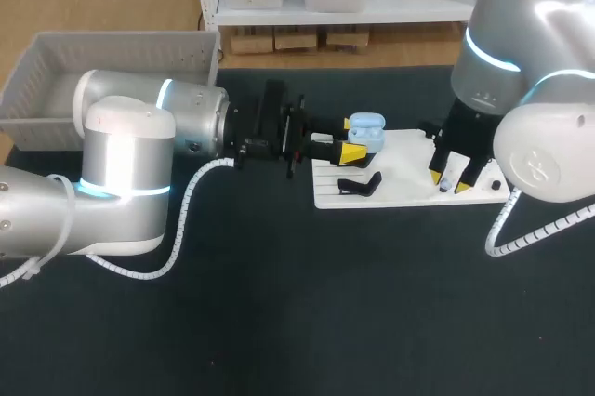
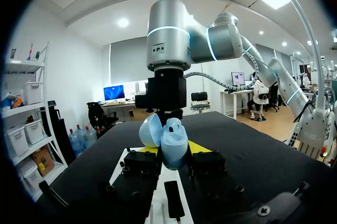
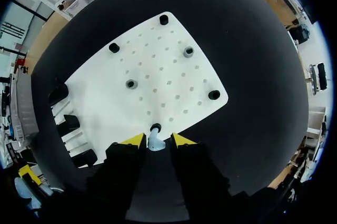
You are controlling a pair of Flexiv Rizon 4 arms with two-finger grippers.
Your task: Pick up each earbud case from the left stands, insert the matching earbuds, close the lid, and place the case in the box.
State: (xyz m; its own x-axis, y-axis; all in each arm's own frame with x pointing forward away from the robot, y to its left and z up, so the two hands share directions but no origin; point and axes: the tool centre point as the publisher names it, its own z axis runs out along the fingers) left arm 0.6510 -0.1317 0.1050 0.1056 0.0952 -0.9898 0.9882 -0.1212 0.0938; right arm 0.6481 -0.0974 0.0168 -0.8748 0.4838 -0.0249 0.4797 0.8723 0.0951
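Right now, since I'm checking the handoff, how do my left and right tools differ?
The left tool lies level, while the right tool points straight down. The left tool grips the open blue earbud case; the right tool holds a small earbud at the white board's edge. Both have yellow tips.

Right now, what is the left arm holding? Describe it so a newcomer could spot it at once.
Find the white board on the black table. At its left end, between the yellow tips of the left gripper, is the earbud case. Its light-blue shell, lid open, sets it apart from the black stands beside it.
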